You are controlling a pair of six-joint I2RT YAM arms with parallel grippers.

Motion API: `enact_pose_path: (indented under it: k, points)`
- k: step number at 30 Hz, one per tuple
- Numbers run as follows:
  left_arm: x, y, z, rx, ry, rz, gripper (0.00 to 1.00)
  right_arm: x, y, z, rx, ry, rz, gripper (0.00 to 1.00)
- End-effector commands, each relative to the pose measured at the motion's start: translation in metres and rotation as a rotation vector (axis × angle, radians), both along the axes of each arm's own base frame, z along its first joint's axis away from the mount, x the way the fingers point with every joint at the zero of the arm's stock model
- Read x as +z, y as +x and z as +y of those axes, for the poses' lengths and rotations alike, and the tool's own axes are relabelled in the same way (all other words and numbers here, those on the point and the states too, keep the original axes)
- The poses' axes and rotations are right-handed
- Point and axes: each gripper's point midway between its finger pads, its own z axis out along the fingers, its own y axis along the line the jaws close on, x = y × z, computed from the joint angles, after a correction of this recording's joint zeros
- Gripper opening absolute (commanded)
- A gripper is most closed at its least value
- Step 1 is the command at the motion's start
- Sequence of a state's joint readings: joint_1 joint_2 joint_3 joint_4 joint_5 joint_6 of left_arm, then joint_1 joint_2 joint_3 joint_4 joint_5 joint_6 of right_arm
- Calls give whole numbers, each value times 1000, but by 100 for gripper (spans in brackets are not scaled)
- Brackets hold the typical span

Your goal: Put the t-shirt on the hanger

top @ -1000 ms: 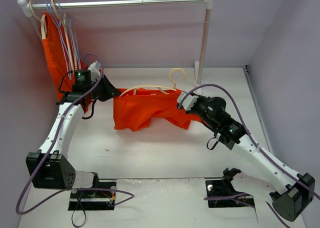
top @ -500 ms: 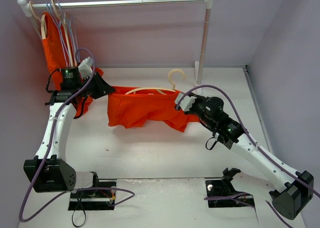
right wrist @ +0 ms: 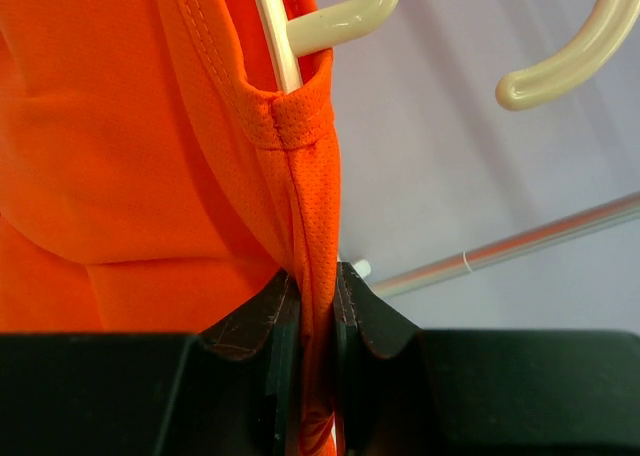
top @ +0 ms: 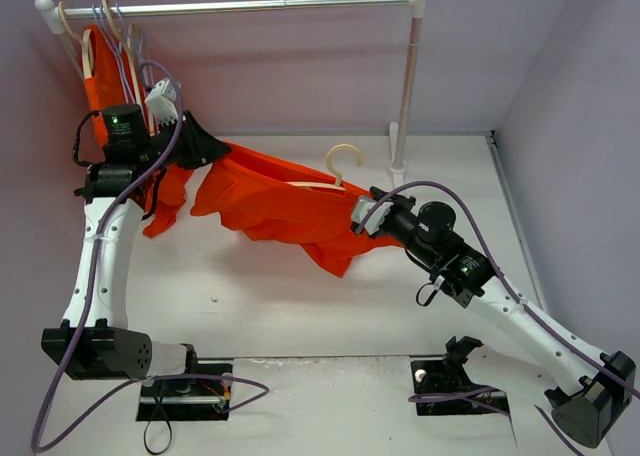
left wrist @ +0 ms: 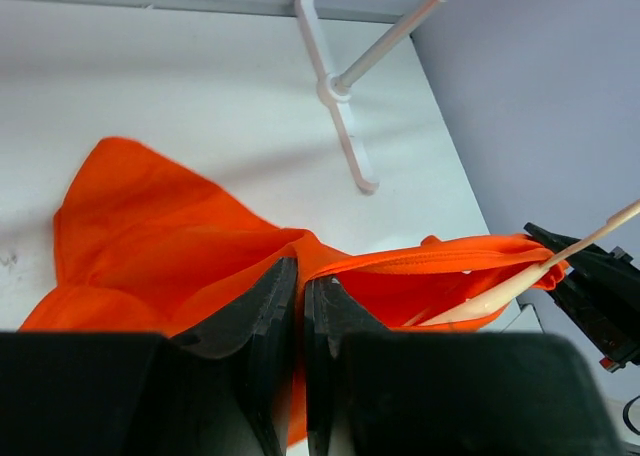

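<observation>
The orange-red t-shirt [top: 285, 201] hangs stretched between my two grippers above the table, its left end higher. The cream hanger [top: 312, 184] sits inside its neck, tilted, with the hook [top: 343, 156] sticking up. My left gripper [top: 213, 150] is shut on the shirt's left end near the rack; in the left wrist view the fingers [left wrist: 301, 271] pinch the fabric [left wrist: 150, 236] and a hanger arm [left wrist: 520, 286] shows. My right gripper [top: 362, 216] is shut on the shirt's right end; the right wrist view shows it [right wrist: 315, 281] clamped on a hem [right wrist: 300, 156] below the hanger [right wrist: 345, 16].
A white clothes rack [top: 240, 6] spans the back, its right post [top: 405, 86] standing on the table. At its left end hang a second orange garment [top: 97, 71] and thin lilac hangers [top: 128, 61]. Purple walls close in the left and right sides.
My left gripper has moved straight up, raising the shirt's left end. The shirt and hanger now slope down to the right. The right gripper has barely moved.
</observation>
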State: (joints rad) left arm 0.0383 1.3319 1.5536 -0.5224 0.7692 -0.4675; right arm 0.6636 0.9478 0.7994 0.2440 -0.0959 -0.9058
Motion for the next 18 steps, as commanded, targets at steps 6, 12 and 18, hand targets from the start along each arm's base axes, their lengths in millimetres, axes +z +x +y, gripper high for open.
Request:
enact_pose_path:
  k: [6, 12, 18]
  points:
    - [42, -1, -40, -81, 97, -167, 9, 50, 6, 5, 2, 134, -130, 0]
    - [34, -12, -57, -114, 129, -159, 14, 58, 18, 9, -15, 166, -150, 0]
    - [32, -5, -58, -98, 141, -151, 21, 63, 9, 20, 61, 207, -163, 0]
